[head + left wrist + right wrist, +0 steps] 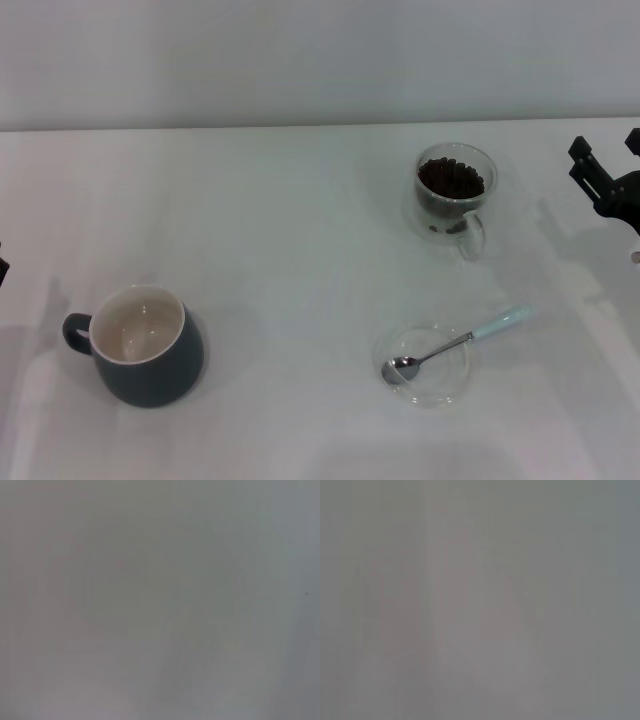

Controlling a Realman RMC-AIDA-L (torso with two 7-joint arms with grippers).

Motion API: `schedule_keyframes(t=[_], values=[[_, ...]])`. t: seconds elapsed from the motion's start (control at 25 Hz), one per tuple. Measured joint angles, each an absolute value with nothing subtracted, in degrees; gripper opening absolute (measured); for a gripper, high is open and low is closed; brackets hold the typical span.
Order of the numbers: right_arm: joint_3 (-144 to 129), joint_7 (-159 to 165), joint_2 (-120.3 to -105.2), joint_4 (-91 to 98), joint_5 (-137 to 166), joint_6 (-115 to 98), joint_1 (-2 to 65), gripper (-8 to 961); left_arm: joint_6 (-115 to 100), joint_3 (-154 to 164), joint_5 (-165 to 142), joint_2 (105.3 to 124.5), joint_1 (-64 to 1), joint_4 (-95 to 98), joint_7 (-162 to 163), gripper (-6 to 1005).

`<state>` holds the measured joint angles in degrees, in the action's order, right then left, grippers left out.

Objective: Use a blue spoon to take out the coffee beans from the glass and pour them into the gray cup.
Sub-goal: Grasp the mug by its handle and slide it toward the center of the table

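Note:
The gray cup (140, 345) stands at the front left of the white table, its cream inside bare and its handle turned left. At the back right stands the glass (455, 190), holding the coffee beans (451, 179). In front of it the blue spoon (460, 345) lies across a clear saucer (425, 365), metal bowl in the dish and pale handle pointing back right. My right gripper (607, 150) hovers open at the right edge, to the right of the glass and holding nothing. Only a dark sliver of my left gripper (2, 268) shows at the left edge. Both wrist views show only plain grey.
The white table (300, 250) runs back to a pale wall. Between the gray cup and the saucer there is bare tabletop.

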<state>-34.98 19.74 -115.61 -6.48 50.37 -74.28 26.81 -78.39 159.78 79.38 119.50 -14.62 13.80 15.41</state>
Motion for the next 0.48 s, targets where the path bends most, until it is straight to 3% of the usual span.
schedule_keyframes(t=[0.48], values=[[-34.88,21.48,-115.41,-5.16,48.91,-74.37,25.09,797,-81.41,159.80,79.50,119.41,-11.66,13.72,15.50,878]])
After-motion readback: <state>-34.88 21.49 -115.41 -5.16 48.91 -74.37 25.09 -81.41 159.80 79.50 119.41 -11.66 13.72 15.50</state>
